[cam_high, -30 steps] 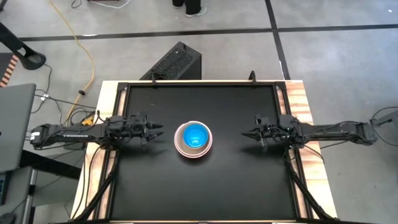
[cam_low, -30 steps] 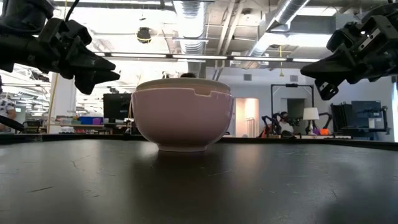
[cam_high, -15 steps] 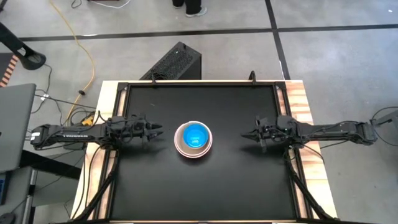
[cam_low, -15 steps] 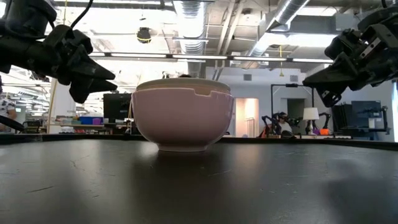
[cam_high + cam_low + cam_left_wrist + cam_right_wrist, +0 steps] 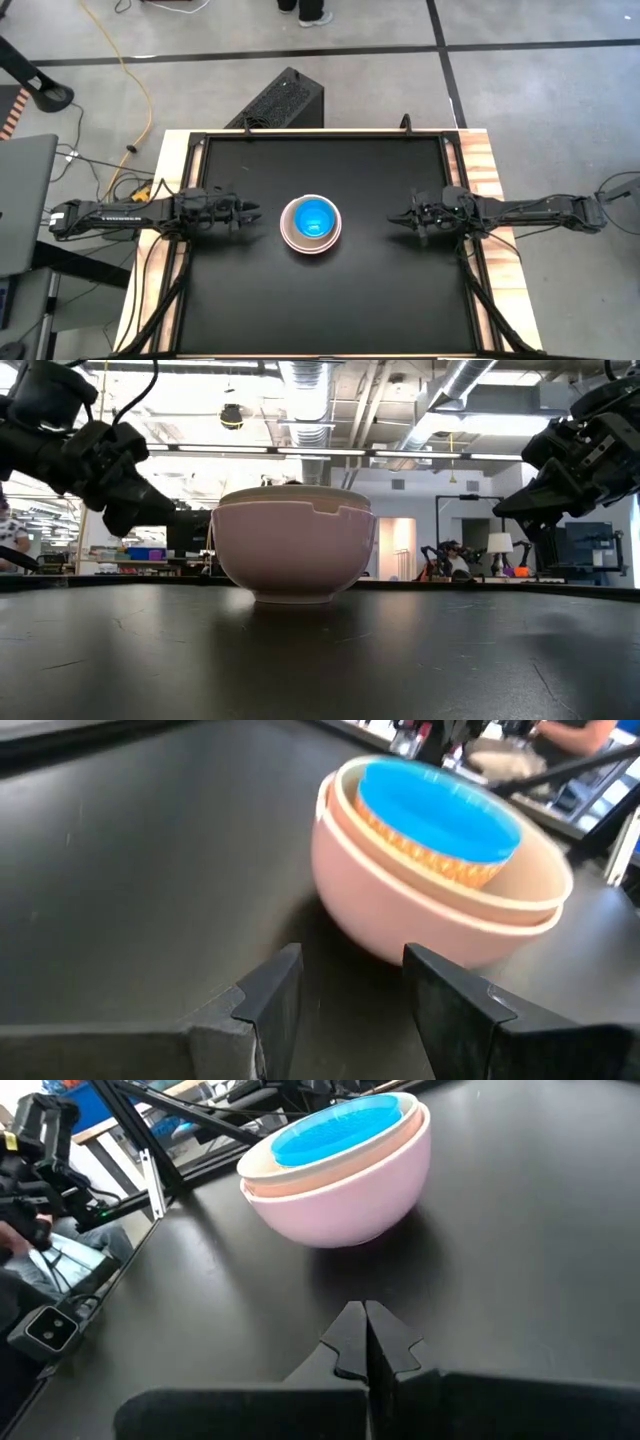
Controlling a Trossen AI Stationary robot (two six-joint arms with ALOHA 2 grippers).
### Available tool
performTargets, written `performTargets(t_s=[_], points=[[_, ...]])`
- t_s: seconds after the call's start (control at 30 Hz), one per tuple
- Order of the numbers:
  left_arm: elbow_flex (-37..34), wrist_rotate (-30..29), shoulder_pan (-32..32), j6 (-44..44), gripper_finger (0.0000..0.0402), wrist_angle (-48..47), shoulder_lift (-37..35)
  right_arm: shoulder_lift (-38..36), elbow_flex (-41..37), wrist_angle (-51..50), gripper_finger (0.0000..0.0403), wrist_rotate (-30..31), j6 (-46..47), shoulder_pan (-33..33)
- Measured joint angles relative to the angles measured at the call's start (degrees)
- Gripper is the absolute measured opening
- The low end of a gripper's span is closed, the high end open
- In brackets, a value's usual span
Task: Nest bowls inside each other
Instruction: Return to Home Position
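**Bowls (image 5: 311, 223) nested in one stack at table centre; arms standing off**

Position: the stack rests on the black table (image 5: 320, 310), about midway between the two arms and slightly nearer the left one. Nothing touches it.

Make-up: a pink bowl (image 5: 345, 1205) forms the outside, a cream bowl (image 5: 520, 905) sits within it, and a bright blue bowl (image 5: 435, 815) lies innermost. The number of bowls inside the pink one is two.

Attitude: the stack stands upright with mouths up and its axis vertical. Being round, it has no long axis across the table and points no way sideways. In the low view the rims sit level, the inner rims showing just above the outer one.

Grippers: the left gripper (image 5: 350, 965) hangs above the table near the stack's left side, fingers spread, holding nothing. The right gripper (image 5: 366, 1320) hangs well apart on the right, fingers pressed together, also empty. Both point inward at the stack.

Assessment: no loose bowl is visible, so the nesting appears complete and the step in hand is judged to be the return to rest. The next move calls only for drawing both arms outward and clear, keeping the left fingers off the pink wall.
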Motion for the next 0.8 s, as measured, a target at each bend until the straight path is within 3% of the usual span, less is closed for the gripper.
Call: performTargets(t_s=[0.37, 0.8], points=[[0.01, 0.03, 0.02, 0.41, 0.0164, -11.52, 0.0, -0.01, -0.02, -0.23, 0.0004, 0.0, 0.0, 0.0], [0.04, 0.03, 0.01, 0.44, 0.0164, -11.89, 0.11, -0.01, -0.02, -0.26, 0.0004, -0.01, 0.0, 0.0]])
